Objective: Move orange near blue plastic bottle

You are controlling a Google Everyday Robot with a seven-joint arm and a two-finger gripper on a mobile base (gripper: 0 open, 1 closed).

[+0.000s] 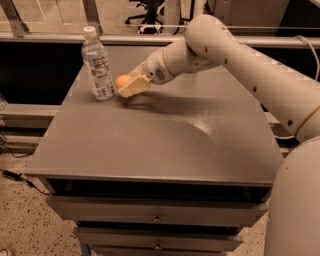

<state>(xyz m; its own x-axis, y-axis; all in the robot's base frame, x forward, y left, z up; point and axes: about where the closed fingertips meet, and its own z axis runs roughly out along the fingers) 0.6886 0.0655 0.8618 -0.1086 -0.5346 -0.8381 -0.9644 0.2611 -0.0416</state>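
The orange (122, 81) is a small round orange fruit held between the fingers of my gripper (128, 86), low over the grey table (165, 135). The gripper is starting to open around it. The blue plastic bottle (97, 64), clear with a white cap and a bluish-white label, stands upright at the table's far left. The orange is just to the right of the bottle, a small gap apart. My white arm (240, 55) reaches in from the right.
The table has drawers (157, 216) below its front edge. A railing and a dark gap lie behind the table. An office chair (147, 12) stands on the floor far behind. A cable (12, 175) lies on the floor at left.
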